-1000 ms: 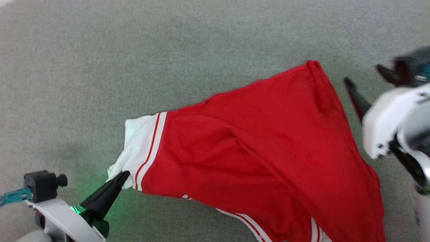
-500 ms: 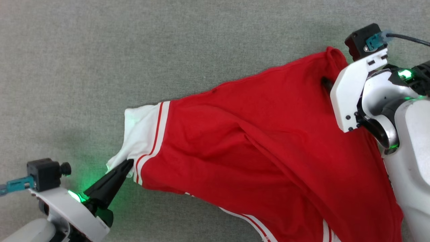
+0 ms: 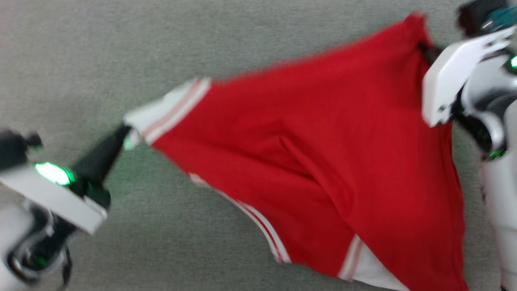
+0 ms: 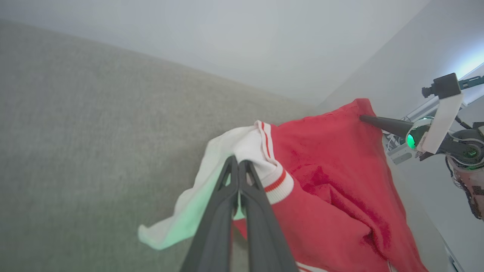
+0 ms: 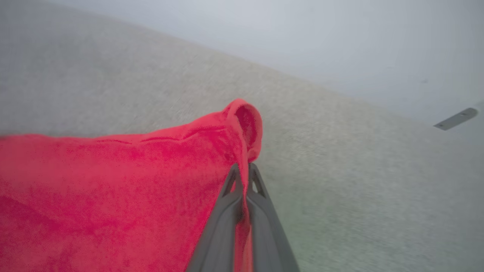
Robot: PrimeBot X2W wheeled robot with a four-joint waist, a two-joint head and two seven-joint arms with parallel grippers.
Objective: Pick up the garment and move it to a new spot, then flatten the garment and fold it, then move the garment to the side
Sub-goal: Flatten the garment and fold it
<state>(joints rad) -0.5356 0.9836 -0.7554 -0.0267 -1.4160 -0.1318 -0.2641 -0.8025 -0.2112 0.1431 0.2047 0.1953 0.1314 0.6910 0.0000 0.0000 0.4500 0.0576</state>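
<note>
Left claw (image 3: 123, 135): fingers pressed together on the white striped cuff (image 3: 169, 110), so this end cannot slip away.
Right claw (image 3: 425, 45): pinching the red corner (image 5: 245, 121) at the opposite end; the cloth folds over its tips.
Garment (image 3: 323, 153): red, stretched between both claws above the grey carpet (image 3: 121, 48); its lower part sags, and I cannot tell if it touches.
Purpose, as I judge: two corners held well apart keep the cloth spread for carrying to a new spot.
Risk: such thin pinches may slip under tension.

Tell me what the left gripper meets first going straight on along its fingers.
The left gripper is shut on the garment at its white band, so that cloth comes first; beyond, probably the grey surface.
</note>
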